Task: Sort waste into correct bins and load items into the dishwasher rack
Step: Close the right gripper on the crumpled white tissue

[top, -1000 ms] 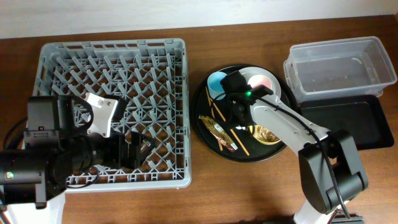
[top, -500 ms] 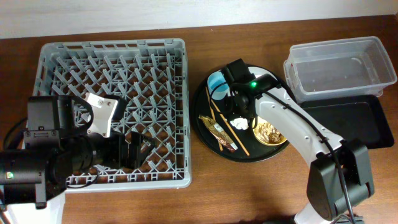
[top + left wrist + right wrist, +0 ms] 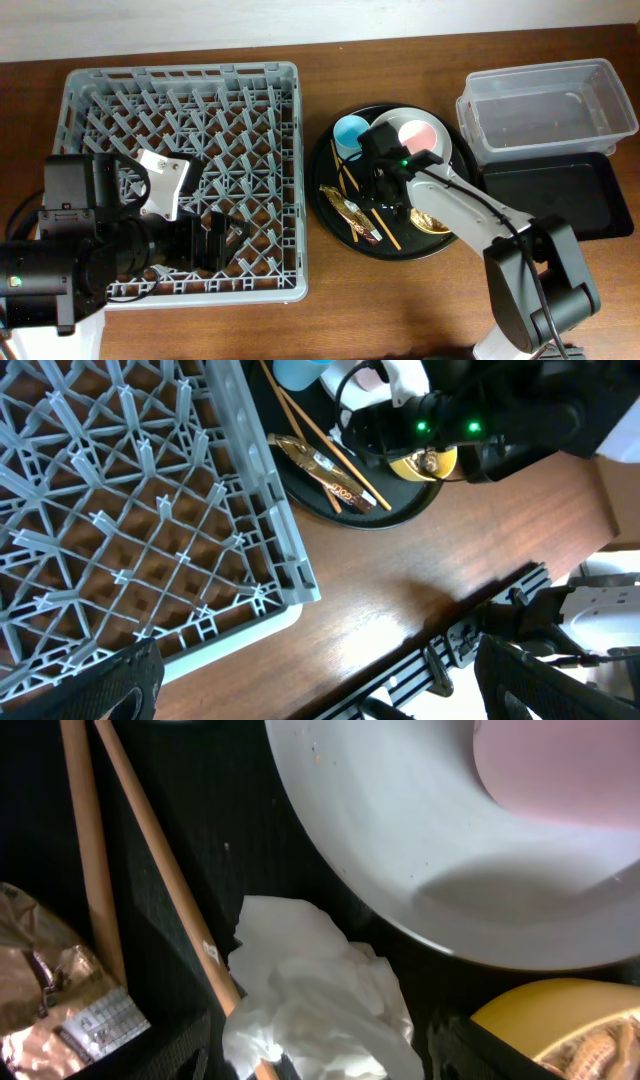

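Note:
My right gripper (image 3: 386,190) is low over the round black tray, open, its fingers on either side of the small crumpled white tissue (image 3: 315,990). In the right wrist view, wooden chopsticks (image 3: 160,870) lie left of the tissue. The gold wrapper (image 3: 50,980) is at the far left, the pale grey plate (image 3: 400,840) with the pink cup (image 3: 570,770) above. The yellow bowl (image 3: 540,1020) holding beige scraps sits at the lower right. The light-blue cup (image 3: 350,132) stands at the tray's back. My left gripper (image 3: 215,240) is open and empty over the grey dishwasher rack (image 3: 180,100).
The clear plastic tub (image 3: 545,108) stands at the back right with the shallow black tray (image 3: 560,200) in front of it. The round black tray (image 3: 335,230) sits between the rack and the bins. The left wrist view shows the rack's corner (image 3: 290,560) and the table's front edge.
My right gripper pulled back toward the far side, baring the tissue, then came forward and down over it again. The left arm has not moved.

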`<state>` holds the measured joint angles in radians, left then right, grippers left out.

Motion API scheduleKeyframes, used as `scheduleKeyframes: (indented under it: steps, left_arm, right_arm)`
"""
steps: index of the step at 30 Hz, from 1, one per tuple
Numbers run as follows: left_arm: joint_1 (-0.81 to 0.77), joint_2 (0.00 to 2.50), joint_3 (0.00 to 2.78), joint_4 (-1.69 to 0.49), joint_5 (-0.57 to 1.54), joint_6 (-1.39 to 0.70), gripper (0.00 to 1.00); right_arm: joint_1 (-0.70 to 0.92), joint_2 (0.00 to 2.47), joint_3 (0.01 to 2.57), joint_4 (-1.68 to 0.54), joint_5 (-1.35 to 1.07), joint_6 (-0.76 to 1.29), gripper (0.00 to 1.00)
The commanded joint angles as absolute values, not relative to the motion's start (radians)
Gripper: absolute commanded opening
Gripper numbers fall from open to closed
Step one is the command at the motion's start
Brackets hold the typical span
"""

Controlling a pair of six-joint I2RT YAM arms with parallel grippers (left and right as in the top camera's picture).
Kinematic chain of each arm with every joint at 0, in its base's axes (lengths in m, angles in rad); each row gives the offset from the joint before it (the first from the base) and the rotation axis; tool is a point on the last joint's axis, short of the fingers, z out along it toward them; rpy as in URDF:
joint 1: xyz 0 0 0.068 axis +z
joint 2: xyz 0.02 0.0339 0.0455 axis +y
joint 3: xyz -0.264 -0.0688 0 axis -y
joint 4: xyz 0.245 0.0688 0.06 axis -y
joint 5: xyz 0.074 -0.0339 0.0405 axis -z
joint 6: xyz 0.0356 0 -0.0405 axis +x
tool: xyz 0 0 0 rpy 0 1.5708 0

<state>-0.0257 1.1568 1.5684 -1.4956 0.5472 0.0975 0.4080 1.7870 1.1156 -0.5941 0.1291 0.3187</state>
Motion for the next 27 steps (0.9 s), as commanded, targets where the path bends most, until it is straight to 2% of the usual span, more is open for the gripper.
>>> scheduleKeyframes:
  steps: [1,7,14,17,19,22,27]
  left_arm:
    - [-0.025,1.158,1.583,-1.494,0.561,0.099,1.0]
    - [-0.025,1.157,1.583,-1.494,0.561,0.099,0.99]
    - [-0.025,1.158,1.583,-1.494,0.561,0.099,0.99]
    - [-0.025,1.157,1.583,-1.494,0.561,0.099,0.99]
    - [-0.025,1.158,1.583,-1.494,0.561,0.099,0.99]
    - [-0.025,1.158,1.583,-1.494,0.561,0.099,0.99]
    - [-0.025,1.158,1.583,-1.494,0.561,0.099,0.99]
  right_arm:
    - [0.405,1.793,1.077,-0.555,0.123,0.331,0.7]
    - [0.405,1.793,1.063,-0.533,0.123,0.331,0.61]
    - [0.405,1.793,1.027,-0.488,0.123,0.331,0.6]
    - [0.405,1.793,1.024,-0.484,0.123,0.331,0.5]
    - [0.405,1.792,1.026,-0.48,0.123,0.331,0.38]
    - [0.403,1.777,1.063,-0.532,0.124,0.33,0.07]
    - [0.385,1.68,1.281,-0.76,0.123,0.323,0.04]
